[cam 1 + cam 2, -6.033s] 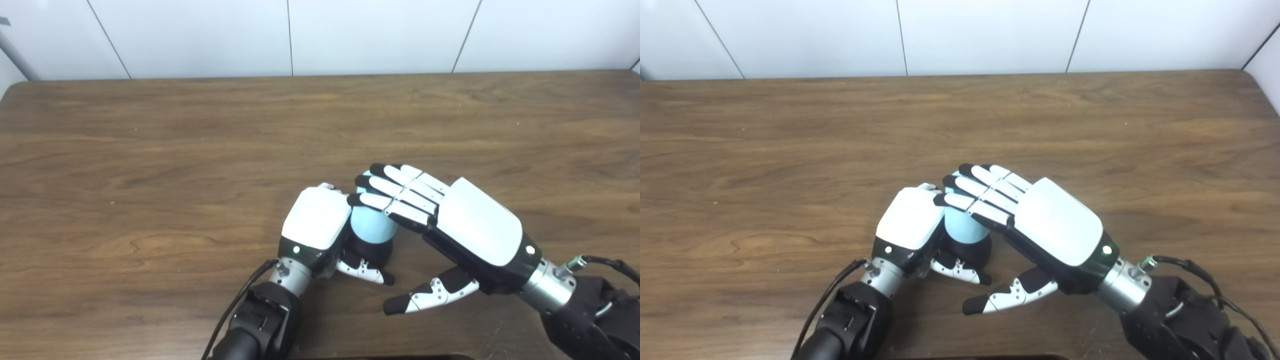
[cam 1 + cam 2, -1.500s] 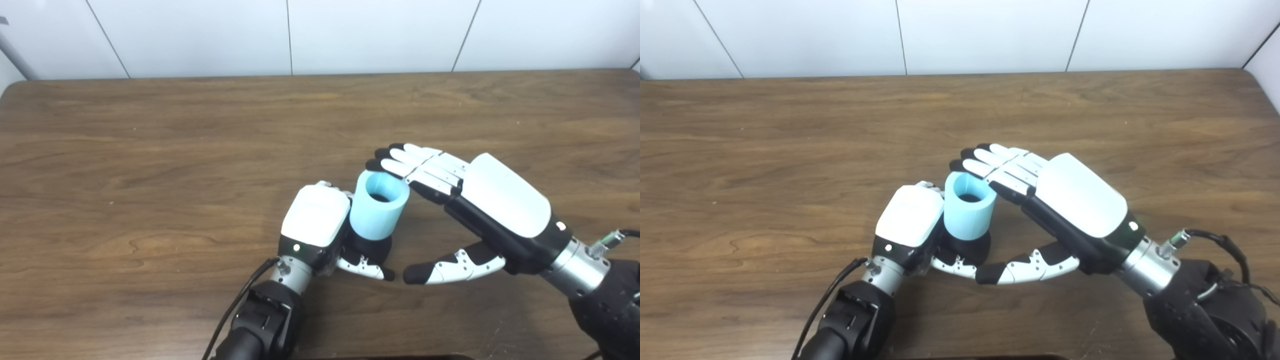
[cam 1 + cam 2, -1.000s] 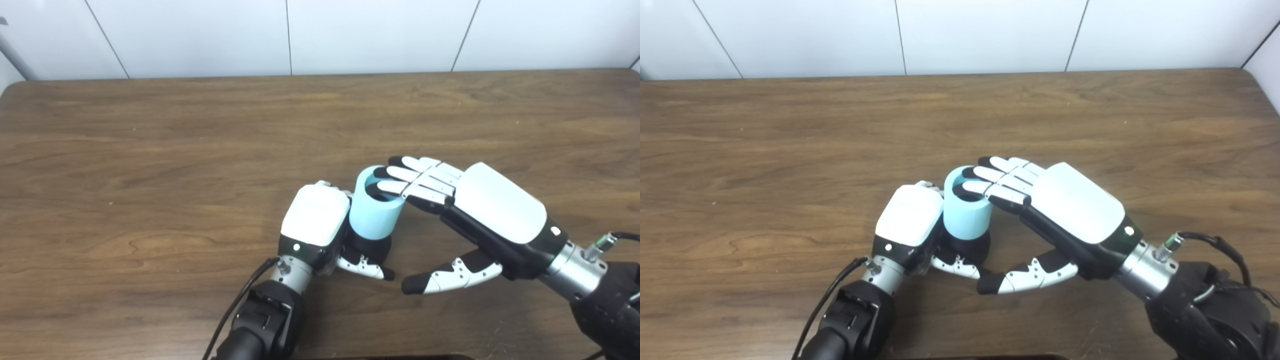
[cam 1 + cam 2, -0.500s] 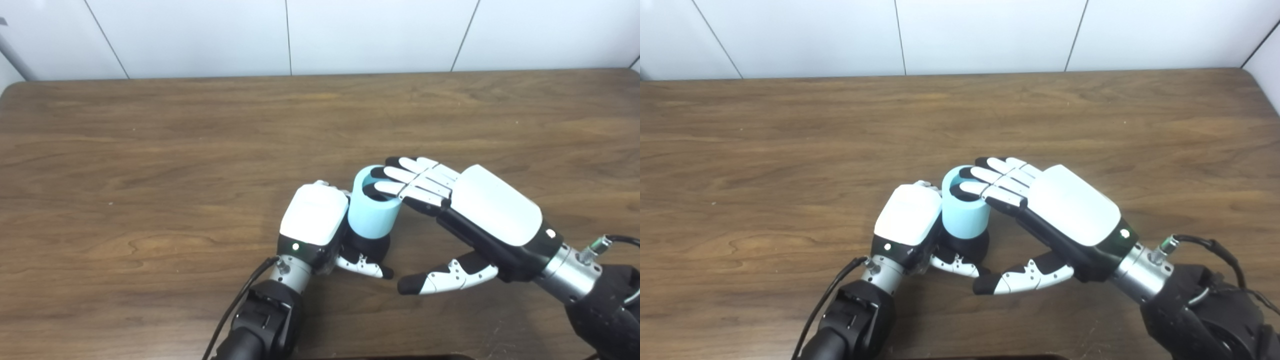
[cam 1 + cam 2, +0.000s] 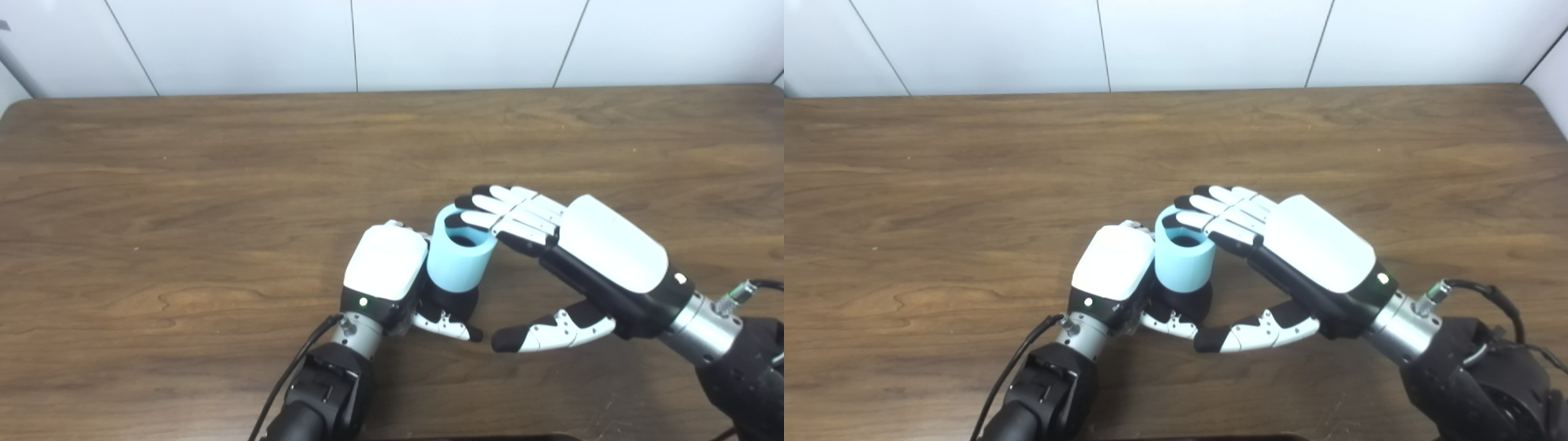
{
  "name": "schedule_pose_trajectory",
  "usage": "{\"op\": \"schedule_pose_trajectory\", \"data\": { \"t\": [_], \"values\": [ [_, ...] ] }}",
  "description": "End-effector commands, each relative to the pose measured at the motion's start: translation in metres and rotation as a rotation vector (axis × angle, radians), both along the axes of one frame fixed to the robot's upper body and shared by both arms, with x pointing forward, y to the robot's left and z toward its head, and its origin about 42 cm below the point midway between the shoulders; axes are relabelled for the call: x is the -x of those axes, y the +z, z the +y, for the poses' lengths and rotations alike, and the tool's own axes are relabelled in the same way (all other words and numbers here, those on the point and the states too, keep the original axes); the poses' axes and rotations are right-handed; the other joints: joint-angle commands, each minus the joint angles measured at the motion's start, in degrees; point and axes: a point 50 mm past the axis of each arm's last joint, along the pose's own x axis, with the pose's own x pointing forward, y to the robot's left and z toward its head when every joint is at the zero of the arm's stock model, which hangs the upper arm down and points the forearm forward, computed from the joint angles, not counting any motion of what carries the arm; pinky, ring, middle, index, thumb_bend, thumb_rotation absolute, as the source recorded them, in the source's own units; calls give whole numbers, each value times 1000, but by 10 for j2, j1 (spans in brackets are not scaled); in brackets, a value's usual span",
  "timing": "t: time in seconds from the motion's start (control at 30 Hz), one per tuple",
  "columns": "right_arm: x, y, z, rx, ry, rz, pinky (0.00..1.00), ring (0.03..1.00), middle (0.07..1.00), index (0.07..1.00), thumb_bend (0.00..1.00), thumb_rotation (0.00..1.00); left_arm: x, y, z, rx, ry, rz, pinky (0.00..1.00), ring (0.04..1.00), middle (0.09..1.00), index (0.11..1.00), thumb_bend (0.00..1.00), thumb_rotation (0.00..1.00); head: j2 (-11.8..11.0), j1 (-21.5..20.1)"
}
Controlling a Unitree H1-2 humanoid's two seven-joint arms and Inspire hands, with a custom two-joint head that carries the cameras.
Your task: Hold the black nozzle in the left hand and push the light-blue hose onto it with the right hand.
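A light-blue hose (image 5: 460, 252) stands upright on a black nozzle (image 5: 452, 301) near the middle of the front edge of a wooden table (image 5: 184, 184), its long axis running straight up and its open mouth facing the ceiling. The left hand (image 5: 387, 269) is wrapped around the nozzle from the hose's left side, fingers curled out of sight behind it and thumb crossing the black base in front, its white back touching the hose wall. The right hand (image 5: 582, 251) reaches in from the right with its fingers (image 5: 499, 208) stretched flat and close together, their dark tips lying over the hose's open mouth and the back part of its rim; whether they press on it or ride just above it cannot be told. Its thumb hangs spread below, toward the front edge, gripping nothing. The hose lies under those fingertips, so any push has to go straight down along the tube's axis, and the right hand is the one placed to give it. A band of black nozzle shows beneath the blue, which suggests the hose may have farther to seat. No brand, label or writing is legible anywhere; small lights glow near each wrist.
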Motion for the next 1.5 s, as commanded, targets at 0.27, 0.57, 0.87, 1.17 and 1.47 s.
{"op": "schedule_pose_trajectory", "data": {
  "t": [0.27,0.57,0.87,1.17,1.47],
  "values": [
    [3,13,0,-2,6,-68,900,940,911,868,529,1000,0,-3,-1,-34,10,10,746,597,508,474,524,0,0,-2],
    [4,6,1,27,8,-46,883,924,905,874,532,1000,0,-2,0,-31,10,10,743,591,507,475,524,0,3,-1],
    [6,-4,7,76,23,-25,885,899,886,841,509,931,0,-2,1,-46,8,16,754,603,529,458,520,0,4,-1],
    [6,-15,9,107,19,-5,882,889,879,823,513,904,-1,-1,2,-42,3,16,744,592,519,466,522,0,4,-2],
    [7,-25,7,131,10,25,869,874,870,805,518,912,0,0,2,-28,8,14,749,593,515,469,522,0,7,-2]
  ]
}}
